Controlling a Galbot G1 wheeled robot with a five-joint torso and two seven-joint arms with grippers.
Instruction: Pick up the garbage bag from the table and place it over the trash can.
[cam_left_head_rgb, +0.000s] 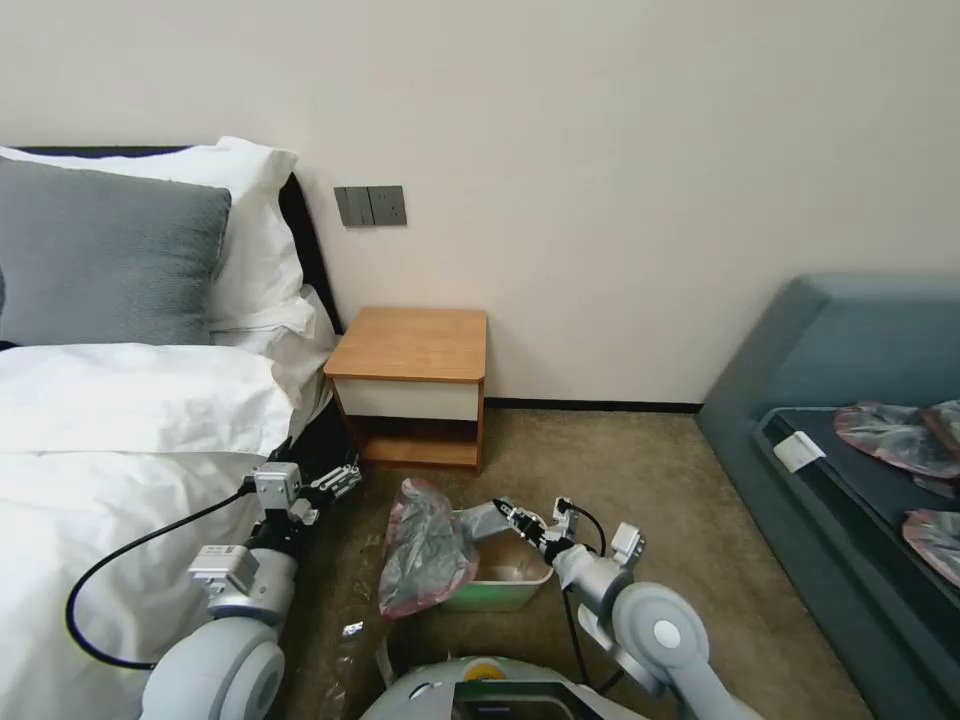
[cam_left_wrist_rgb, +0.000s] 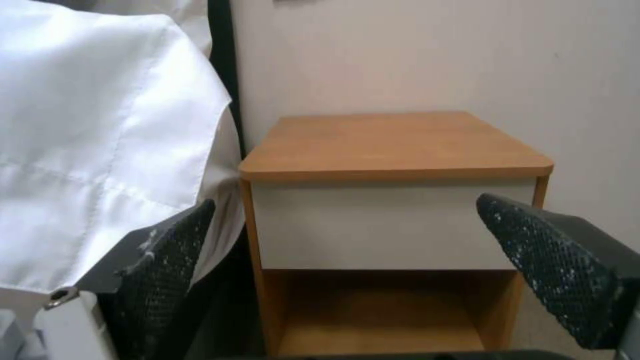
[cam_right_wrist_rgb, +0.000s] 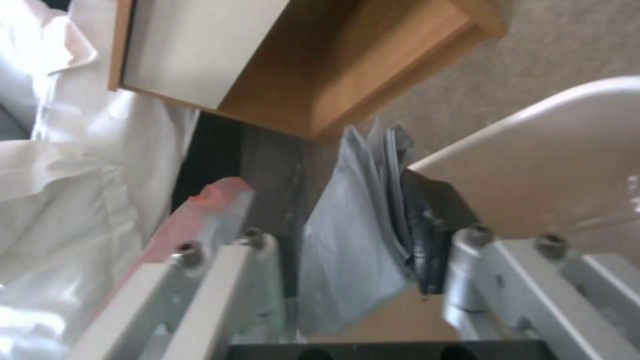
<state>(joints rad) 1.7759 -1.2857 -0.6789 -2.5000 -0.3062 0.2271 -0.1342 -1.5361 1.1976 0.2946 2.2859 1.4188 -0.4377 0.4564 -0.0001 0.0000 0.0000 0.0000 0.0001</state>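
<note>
The garbage bag (cam_left_head_rgb: 428, 548), crinkly grey with a pink-red rim, hangs bunched over the left side of the trash can (cam_left_head_rgb: 505, 590), a cream bin with a greenish base on the carpet. My right gripper (cam_left_head_rgb: 503, 512) hovers over the bin's far rim, partly open around a fold of the bag. In the right wrist view the grey bag (cam_right_wrist_rgb: 347, 235) fills the gap between the fingers of the right gripper (cam_right_wrist_rgb: 350, 200), with the bin's white rim (cam_right_wrist_rgb: 547, 160) beside it. My left gripper (cam_left_head_rgb: 340, 480) stands open near the bed, facing the table (cam_left_wrist_rgb: 393, 145); nothing lies between the fingers of the left gripper (cam_left_wrist_rgb: 347, 210).
The bed with a white duvet (cam_left_head_rgb: 120, 440) fills the left side, close to my left arm. A blue-grey sofa (cam_left_head_rgb: 850, 380) on the right holds other flat grey-pink bags (cam_left_head_rgb: 890, 435). The table's top (cam_left_head_rgb: 412, 343) is bare. Small plastic scraps (cam_left_head_rgb: 352, 629) lie on the carpet.
</note>
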